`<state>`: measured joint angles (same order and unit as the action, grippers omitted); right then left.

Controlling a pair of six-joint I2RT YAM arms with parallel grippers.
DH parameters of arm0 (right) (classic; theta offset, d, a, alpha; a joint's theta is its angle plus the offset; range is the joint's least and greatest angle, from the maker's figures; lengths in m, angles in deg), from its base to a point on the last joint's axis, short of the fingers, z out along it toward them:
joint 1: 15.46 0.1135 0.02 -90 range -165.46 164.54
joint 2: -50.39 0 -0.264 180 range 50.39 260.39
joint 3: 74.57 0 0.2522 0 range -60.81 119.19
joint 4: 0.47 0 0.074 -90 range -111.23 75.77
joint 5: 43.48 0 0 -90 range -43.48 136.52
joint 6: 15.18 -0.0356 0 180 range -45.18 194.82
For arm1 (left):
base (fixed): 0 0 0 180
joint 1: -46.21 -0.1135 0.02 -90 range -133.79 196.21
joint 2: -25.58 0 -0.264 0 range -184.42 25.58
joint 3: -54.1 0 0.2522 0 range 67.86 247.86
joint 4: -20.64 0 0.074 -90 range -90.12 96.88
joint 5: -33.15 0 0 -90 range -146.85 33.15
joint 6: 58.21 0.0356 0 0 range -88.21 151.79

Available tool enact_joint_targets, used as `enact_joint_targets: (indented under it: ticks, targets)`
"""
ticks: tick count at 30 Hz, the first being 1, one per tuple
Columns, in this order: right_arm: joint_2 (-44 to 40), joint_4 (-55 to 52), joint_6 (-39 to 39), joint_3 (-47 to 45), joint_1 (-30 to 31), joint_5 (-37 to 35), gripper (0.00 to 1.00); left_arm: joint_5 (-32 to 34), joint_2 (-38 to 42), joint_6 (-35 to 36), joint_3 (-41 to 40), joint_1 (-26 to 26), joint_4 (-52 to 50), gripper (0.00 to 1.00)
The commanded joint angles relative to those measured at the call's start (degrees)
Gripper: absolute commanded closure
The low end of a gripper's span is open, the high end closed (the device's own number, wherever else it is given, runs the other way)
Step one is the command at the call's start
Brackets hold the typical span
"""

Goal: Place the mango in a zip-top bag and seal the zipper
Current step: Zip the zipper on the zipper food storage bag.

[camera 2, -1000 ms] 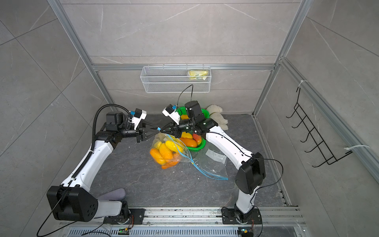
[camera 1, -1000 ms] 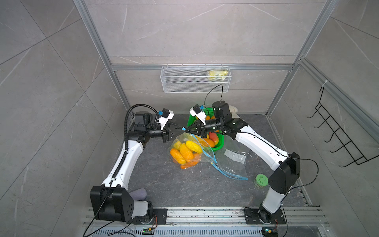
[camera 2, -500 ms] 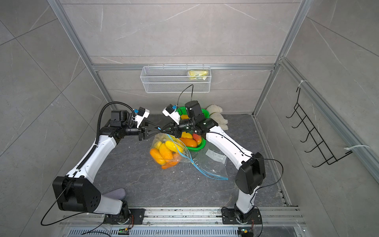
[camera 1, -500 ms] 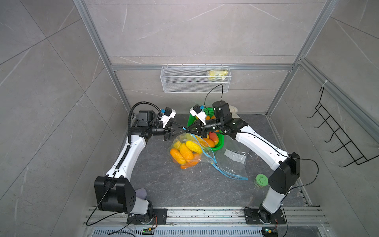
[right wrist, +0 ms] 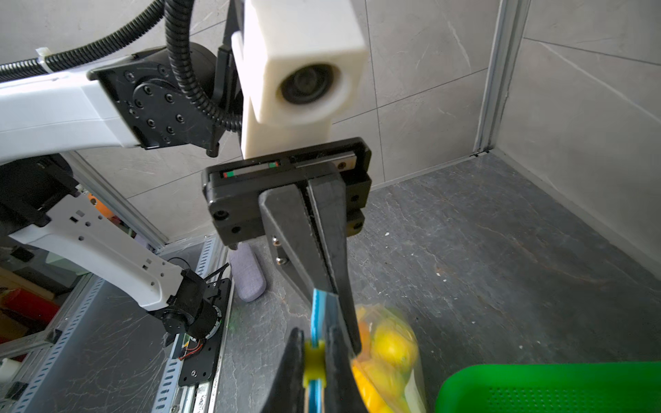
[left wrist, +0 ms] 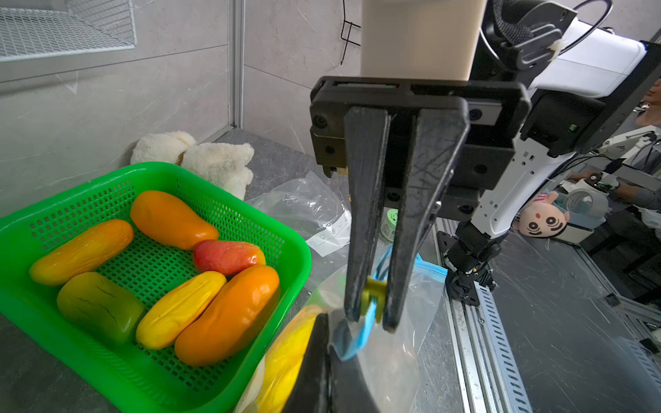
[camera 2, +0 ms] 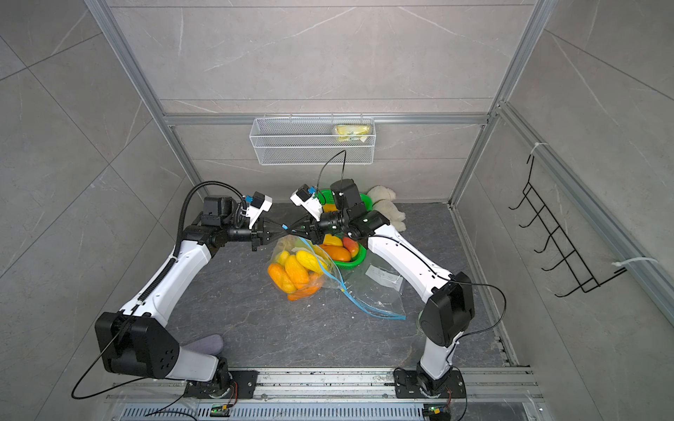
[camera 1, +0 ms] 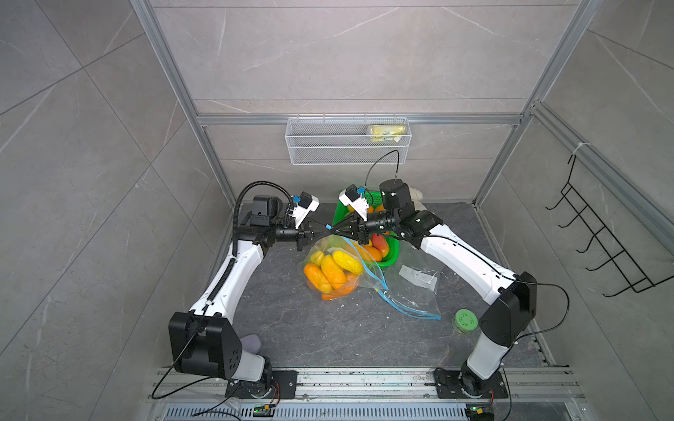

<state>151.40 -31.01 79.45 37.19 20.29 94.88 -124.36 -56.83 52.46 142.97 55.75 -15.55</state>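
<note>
Left end effector (right wrist: 332, 298), right end effector (left wrist: 372, 315), pinching zipper (right wrist: 316, 314)

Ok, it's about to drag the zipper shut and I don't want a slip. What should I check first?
1. Left gripper shut on the blue zipper strip: ok.
2. Right gripper shut on the yellow slider: ok.
3. Mangoes in the bag, below the zipper: ok.
4. Zipper closed along its length: cannot tell.
5. Basket clear of the slider's path: cannot tell.
</note>
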Motion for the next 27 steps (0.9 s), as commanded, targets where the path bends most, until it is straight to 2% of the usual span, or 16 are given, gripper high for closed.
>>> enact_joint_targets:
  ticks: [1, 5, 14, 21, 27]
  targets:
    - [-2.59, 1.24, -1.29, -2.59, -0.32, -6.08, 1.0, -0.53, 4.56, -7.4, -1.81, -1.6, 9.25, 1.0]
    - [-3.0, 2.78, -2.49, -3.97, -0.68, -7.49, 1.0, 2.85, 6.03, -16.03, -4.94, -4.36, 16.85, 1.0]
    - [-2.86, 5.43, -4.11, -6.05, -0.68, -6.11, 1.0, 8.17, 6.39, -21.76, -7.52, -5.78, 21.69, 1.0]
    - [-7.12, -0.42, -0.23, -12.33, -1.94, -13.05, 1.0, 19.96, 6.86, -29.36, -5.37, -12.22, 20.95, 1.0]
    - [-11.11, -1.77, -0.54, -17.55, -3.16, -17.49, 1.0, 32.72, 9.19, -32.27, -4.77, -13.31, 17.57, 1.0]
